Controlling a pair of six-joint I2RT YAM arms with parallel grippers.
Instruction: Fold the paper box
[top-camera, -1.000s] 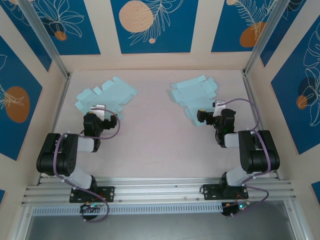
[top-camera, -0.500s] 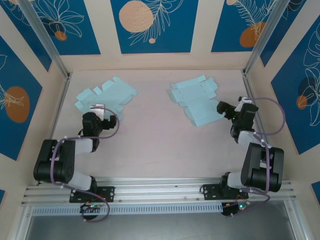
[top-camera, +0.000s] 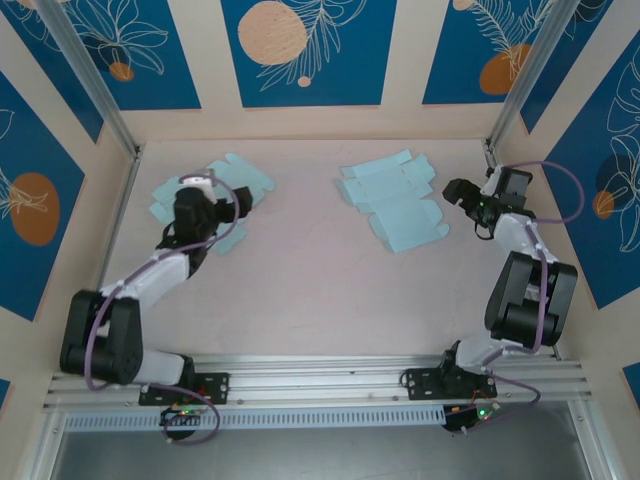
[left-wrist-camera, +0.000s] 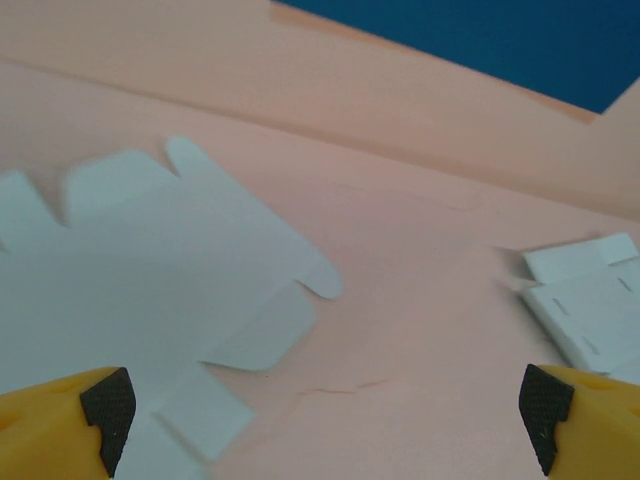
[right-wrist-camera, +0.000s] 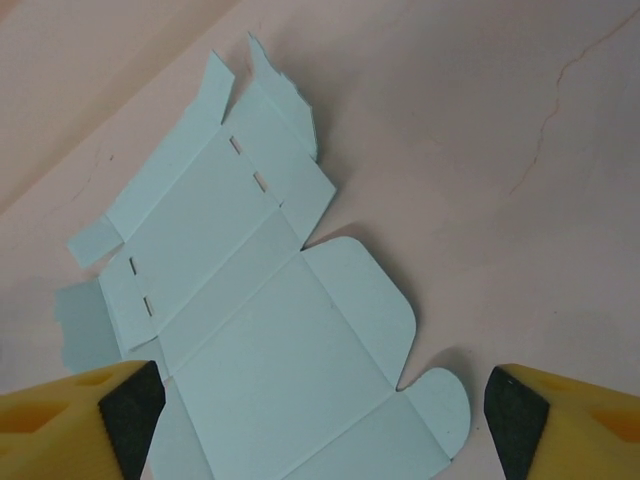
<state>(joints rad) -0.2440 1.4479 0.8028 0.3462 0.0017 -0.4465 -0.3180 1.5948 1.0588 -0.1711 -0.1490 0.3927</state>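
Two flat, unfolded pale blue paper box sheets lie on the pink table. The left sheet (top-camera: 215, 185) (left-wrist-camera: 150, 270) lies under and beside my left gripper (top-camera: 228, 203) (left-wrist-camera: 325, 425), which hovers open over its right flaps with nothing between its fingers. The right sheet (top-camera: 395, 200) (right-wrist-camera: 270, 330) lies flat with rounded flaps and slots showing. At the right sheet's right edge my right gripper (top-camera: 460, 195) (right-wrist-camera: 320, 425) points left, open wide above bare table and holding nothing. The left wrist view also catches the right sheet (left-wrist-camera: 590, 300) in the distance.
Walls with blue panels (top-camera: 305, 50) close in the table at the back and sides. An aluminium post (top-camera: 490, 150) stands close behind the right arm. Bare pink table (top-camera: 310, 270) stretches between the two sheets and toward the arm bases.
My left arm has reached forward onto the left sheet. My right arm has swung out to the right and back, and now faces the right sheet from its right edge.
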